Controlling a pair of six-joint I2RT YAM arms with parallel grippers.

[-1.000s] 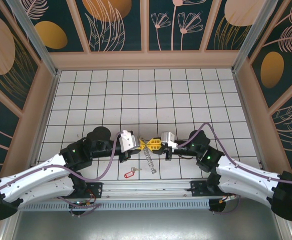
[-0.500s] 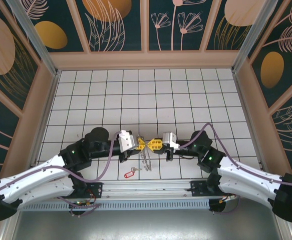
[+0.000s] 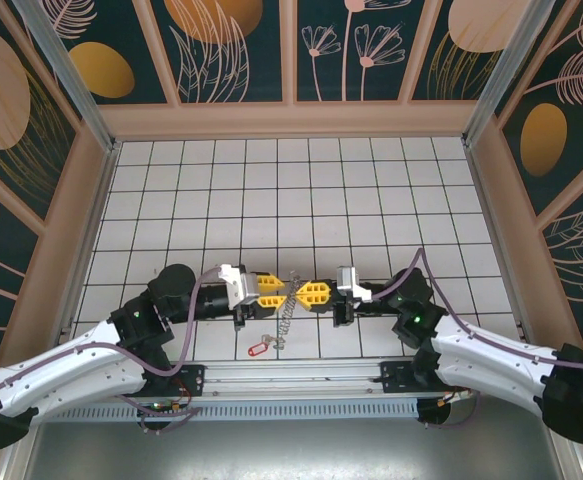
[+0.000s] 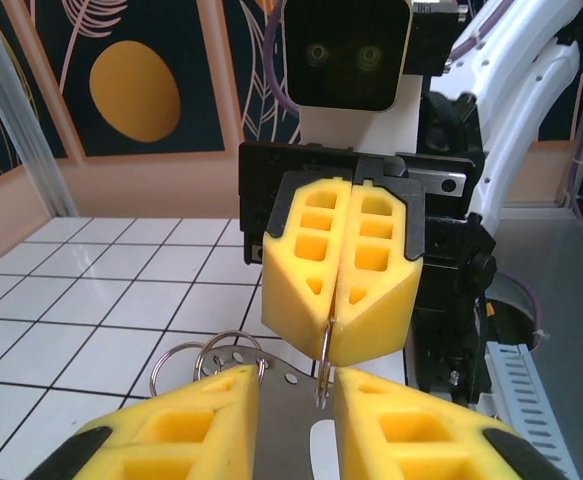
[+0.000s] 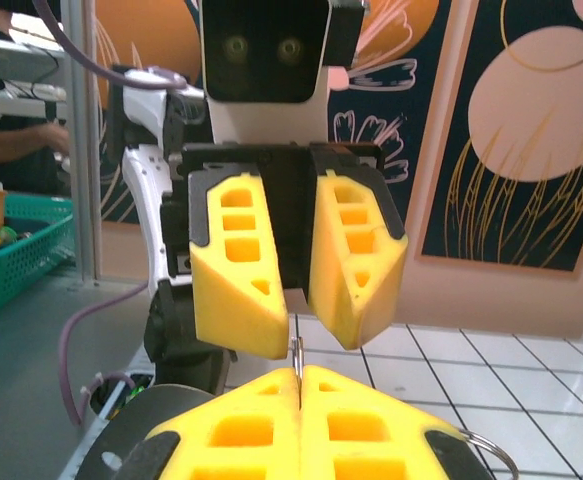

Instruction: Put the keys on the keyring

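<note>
The keyring (image 3: 289, 300) hangs between my two grippers near the table's front edge, its fringe of small silver loops (image 4: 209, 357) dangling toward the floor. My right gripper (image 3: 302, 294) is shut on the ring's thin wire (image 5: 297, 356), which stands edge-on between its yellow pads (image 5: 251, 425). My left gripper (image 3: 280, 289) faces it tip to tip, open, its fingers (image 4: 176, 435) on either side of the wire (image 4: 323, 362) without pinching it. The red key (image 3: 256, 349) lies on the tiles in front of and left of the ring, apart from both grippers.
A metal rail (image 3: 291, 378) runs along the near edge just in front of the red key. The wooden walls (image 3: 291, 120) enclose the white tiled floor (image 3: 291, 200), which stretches open behind the grippers. A green basket (image 5: 16, 250) sits off the table.
My left gripper has opened and let go of the ring, drawing back a little to the left. The right gripper stays shut on the wire; the ring hangs from it.
</note>
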